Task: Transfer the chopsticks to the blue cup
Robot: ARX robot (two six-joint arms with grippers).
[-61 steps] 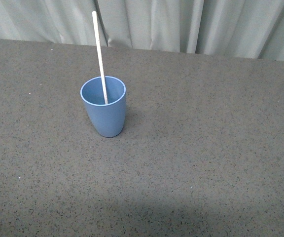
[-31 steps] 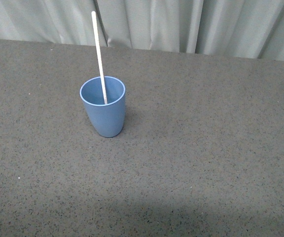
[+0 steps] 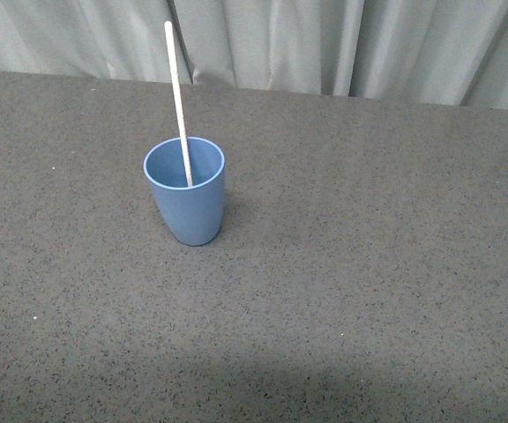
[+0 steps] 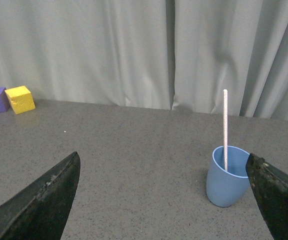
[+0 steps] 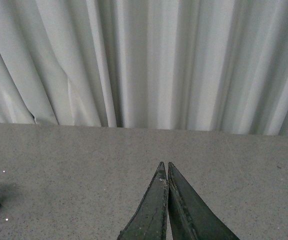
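Cream chopsticks (image 3: pixel 177 97) straight, thin, in blue cup (image 3: pixel 186 201) | left pincer (image 4: pixel 164 200) spread | right pincer (image 5: pixel 165 172) clenched, empty

The blue cup (image 3: pixel 185 192) looks like smooth matt plastic, the table (image 3: pixel 369 264) rough and speckled, the curtain (image 3: pixel 324 44) soft cloth.

You see the blue cup (image 3: pixel 185 189) standing upright on the dark speckled table (image 3: pixel 369 264), with the chopsticks (image 3: pixel 177 101) resting inside it, top end leaning toward the grey curtain (image 3: pixel 324 44) behind.
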